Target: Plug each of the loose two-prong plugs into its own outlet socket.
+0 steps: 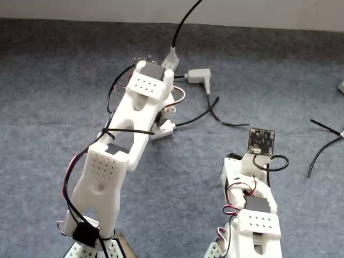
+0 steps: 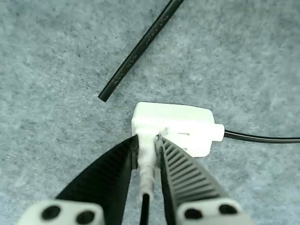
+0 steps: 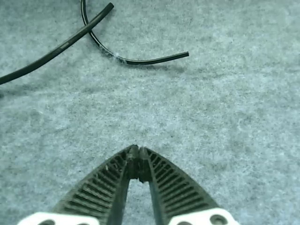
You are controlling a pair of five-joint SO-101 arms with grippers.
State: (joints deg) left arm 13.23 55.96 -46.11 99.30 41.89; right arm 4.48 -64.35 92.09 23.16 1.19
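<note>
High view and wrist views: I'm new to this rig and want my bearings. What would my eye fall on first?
First comes the left tool, shut on a slim white plug whose tip meets a white socket block on the grey carpet. Next is the right tool, shut on nothing, low over bare carpet, with loose black cables lying beyond it.

We see soft, even, fairly bright light over the grey felt table (image 1: 48,80), which dims a little toward its far edge. A faint, diffuse shadow lies beside the thick black cable (image 3: 61,47). The white plug (image 2: 148,161) glares brightest, slightly washed out.
</note>
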